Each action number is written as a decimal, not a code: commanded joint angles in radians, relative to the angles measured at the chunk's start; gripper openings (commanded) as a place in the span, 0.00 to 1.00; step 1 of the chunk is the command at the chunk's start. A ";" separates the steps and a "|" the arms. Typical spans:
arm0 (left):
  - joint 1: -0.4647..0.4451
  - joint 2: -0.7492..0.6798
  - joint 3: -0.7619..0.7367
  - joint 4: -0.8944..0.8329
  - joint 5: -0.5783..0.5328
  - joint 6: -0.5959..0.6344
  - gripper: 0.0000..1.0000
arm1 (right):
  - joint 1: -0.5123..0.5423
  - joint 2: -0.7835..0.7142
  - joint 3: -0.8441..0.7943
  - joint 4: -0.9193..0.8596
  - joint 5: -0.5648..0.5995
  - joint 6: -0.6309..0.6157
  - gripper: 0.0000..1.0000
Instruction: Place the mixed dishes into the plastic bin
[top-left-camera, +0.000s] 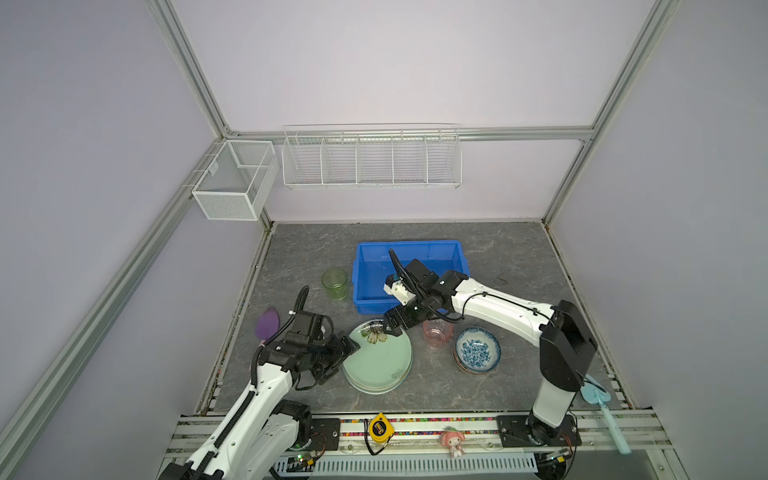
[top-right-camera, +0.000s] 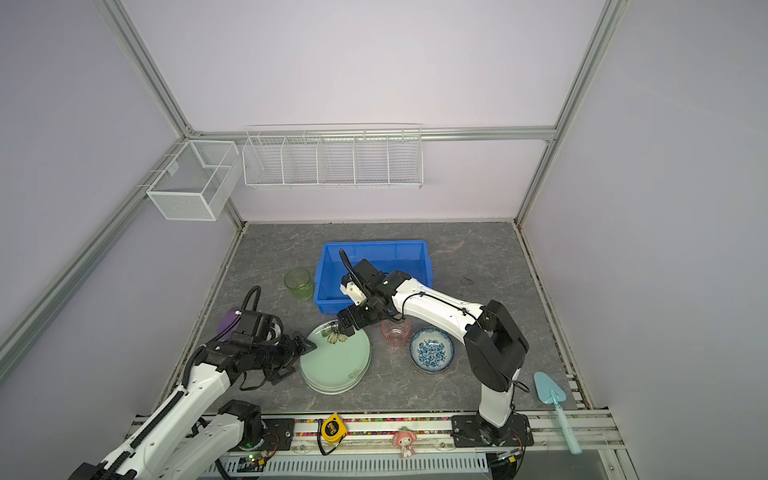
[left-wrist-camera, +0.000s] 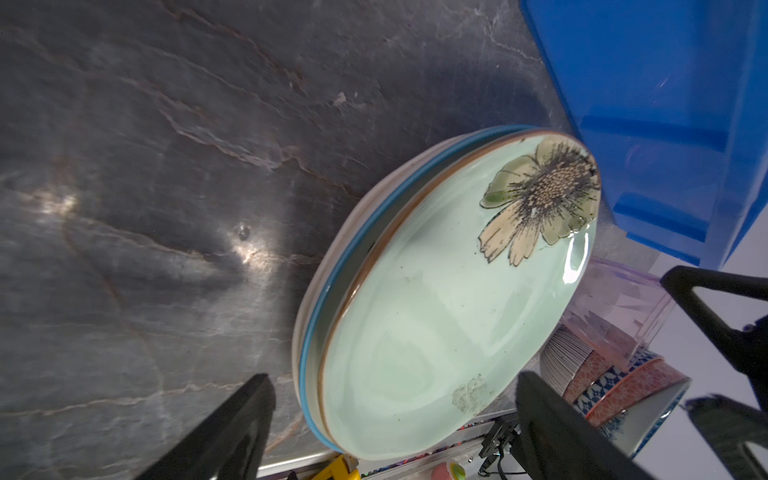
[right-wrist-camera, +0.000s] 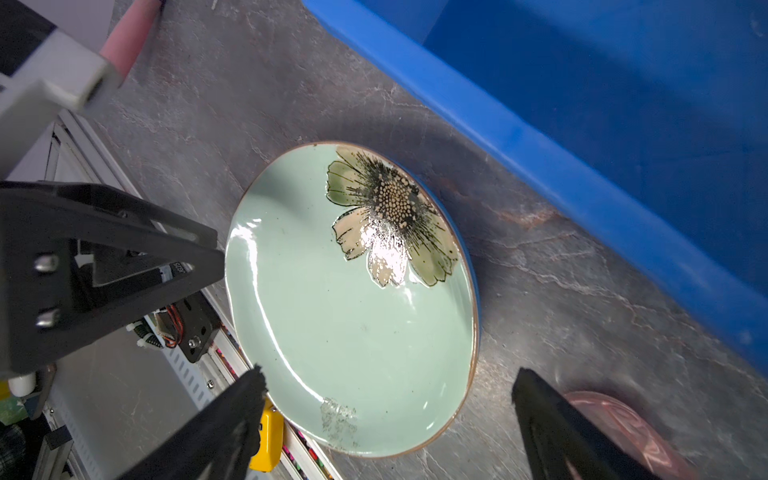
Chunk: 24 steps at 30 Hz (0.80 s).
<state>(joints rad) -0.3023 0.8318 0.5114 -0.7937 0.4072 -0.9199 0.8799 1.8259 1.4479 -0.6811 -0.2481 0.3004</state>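
Jaws spread wide, empty: left gripper (top-left-camera: 344, 358), right gripper (top-left-camera: 395, 330) flank top green plate (top-left-camera: 376, 363). Pinch top rim only, lift level into blue bin (top-left-camera: 409, 246).

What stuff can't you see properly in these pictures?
Lower plates: in the left wrist view only rims show; the green plate covers their patterns.
Pink cup: in both top views the right arm covers part of its rim.
Purple spatula: in both top views the left arm hides part of it.
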 joint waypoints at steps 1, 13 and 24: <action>-0.005 -0.030 -0.001 0.012 -0.018 -0.038 0.91 | 0.012 0.039 0.023 -0.034 0.005 0.012 0.96; -0.005 -0.042 -0.030 0.059 0.013 -0.053 0.89 | 0.029 0.112 0.055 -0.052 0.020 0.025 0.97; -0.005 -0.017 -0.055 0.089 0.011 -0.050 0.88 | 0.034 0.134 0.063 -0.042 -0.029 0.028 0.98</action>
<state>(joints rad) -0.3023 0.8120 0.4694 -0.7216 0.4171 -0.9573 0.9070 1.9350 1.4925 -0.7071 -0.2424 0.3153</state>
